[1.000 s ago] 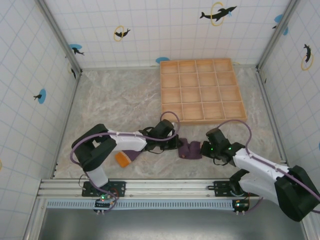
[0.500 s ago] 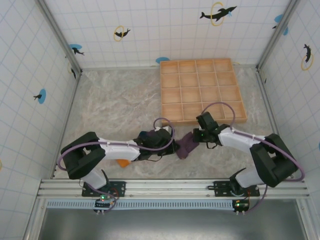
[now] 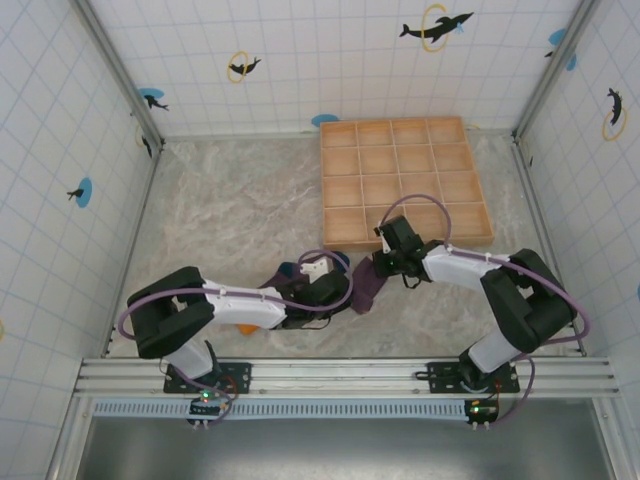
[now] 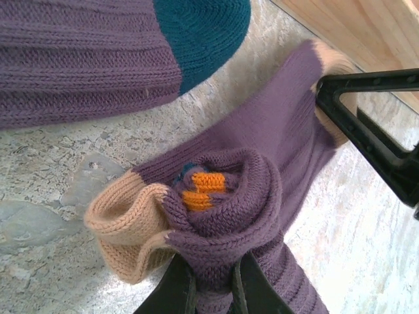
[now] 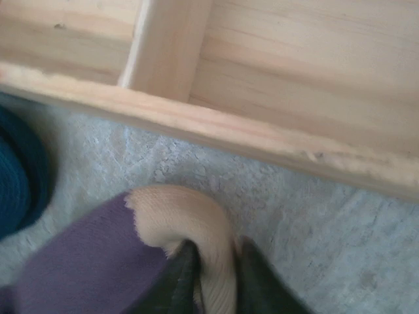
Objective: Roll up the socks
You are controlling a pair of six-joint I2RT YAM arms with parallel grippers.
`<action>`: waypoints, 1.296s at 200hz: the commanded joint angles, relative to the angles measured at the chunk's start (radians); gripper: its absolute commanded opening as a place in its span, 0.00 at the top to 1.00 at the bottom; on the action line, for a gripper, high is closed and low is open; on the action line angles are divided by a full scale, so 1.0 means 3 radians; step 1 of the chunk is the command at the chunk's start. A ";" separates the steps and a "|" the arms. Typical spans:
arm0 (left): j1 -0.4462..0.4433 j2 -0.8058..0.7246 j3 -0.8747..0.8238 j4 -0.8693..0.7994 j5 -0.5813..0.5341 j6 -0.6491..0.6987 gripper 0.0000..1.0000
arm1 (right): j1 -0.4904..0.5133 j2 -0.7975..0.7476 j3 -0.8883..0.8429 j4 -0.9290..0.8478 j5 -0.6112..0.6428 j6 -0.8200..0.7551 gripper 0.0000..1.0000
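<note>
Notably, right claw (image 5: 215, 254) has swung up beside the tray (image 5: 262, 140), apparently pinching the tan toe of the purple sock (image 4: 268, 144), whose rolled end sits clenched in left claw (image 4: 209, 288) just beyond; rolling remains unfinished.

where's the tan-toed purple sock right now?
Top view: tan-toed purple sock lies front-centre, just before the wooden tray's near-left corner, rolled end pinched by the left gripper, toe between the right gripper's fingers.
</note>
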 commanded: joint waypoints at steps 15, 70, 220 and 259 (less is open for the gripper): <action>-0.0035 0.0106 0.0070 -0.0330 -0.0088 -0.0132 1.00 | 0.0004 -0.0192 0.0093 0.0233 -0.0112 -0.0179 0.53; -0.0035 0.0149 0.0206 -0.0520 -0.0087 -0.0097 1.00 | 0.0157 -0.0977 -0.0373 0.0476 -0.0211 -0.0292 0.14; -0.0037 0.0241 0.0389 -0.0692 0.0022 -0.0054 1.00 | 0.1600 -0.2248 -0.2161 0.1748 0.0785 -0.0746 0.26; -0.0034 0.0243 0.0394 -0.0715 0.0048 -0.0061 1.00 | 0.1645 -0.1803 -0.2043 0.2001 0.0862 -0.0852 0.34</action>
